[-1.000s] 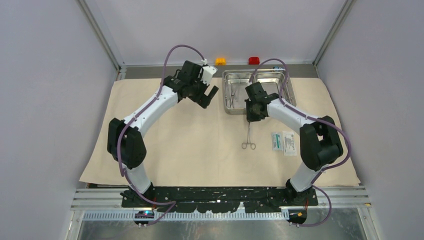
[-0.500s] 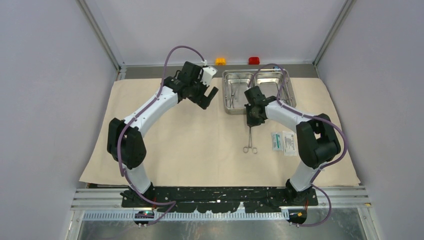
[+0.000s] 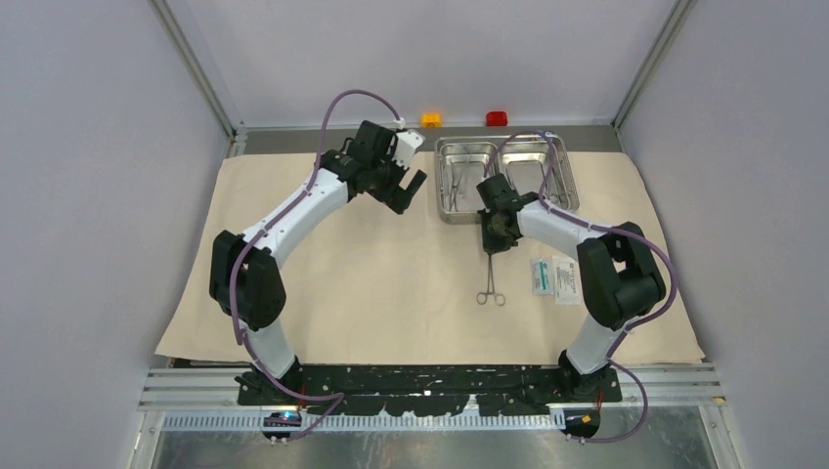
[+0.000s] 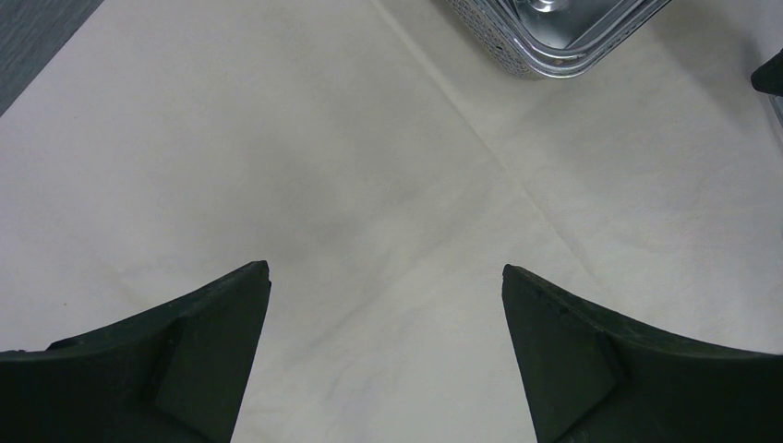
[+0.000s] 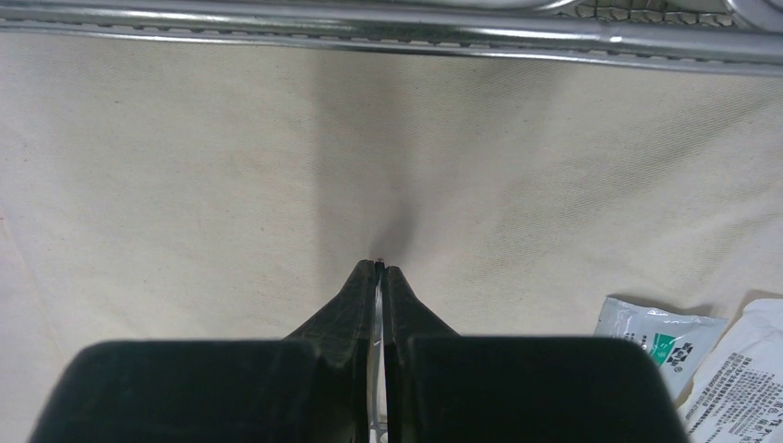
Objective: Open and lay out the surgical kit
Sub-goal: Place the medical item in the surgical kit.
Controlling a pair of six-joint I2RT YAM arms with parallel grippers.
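Right pincer [image 3: 492, 244]: pressed tight together, and there's a thin sliver of steel pinched between the pads. The right wrist view [image 5: 380, 266] shows it clearly.
Clamp [image 3: 490, 278]: gripped at its slim tip end. The shaft runs straight back toward the arm bases, with the ring handles at the near end over the cloth. I can't tell whether the rings touch the fabric.
Cloth [image 3: 371, 283]: big, beige and spread flat under everything, with a faint crease showing in the left wrist view [image 4: 369, 185].
Tray [image 3: 439, 181]: shiny, with two compartments, sitting at the far edge of the cloth just beyond the right pincer. Its rim [image 5: 369, 37] fills the top of the right wrist view.
Instruments in the tray [image 3: 455, 186]: slim steel pieces lying in the left compartment, too small to sort out.
Packets [image 3: 552, 277]: two, side by side on the cloth just to the right of the clamp, apart from it. They also peek in at the lower right of the right wrist view [image 5: 657, 337].
Left pincer [image 3: 411, 192]: spread wide and holding nothing, hovering over bare cloth left of the tray. The tray corner [image 4: 554, 37] is just ahead of it.
Path: nothing lies between the clamp and the open cloth below it.
Orange block [image 3: 431, 119], red block [image 3: 497, 118]: off the cloth, behind the tray.
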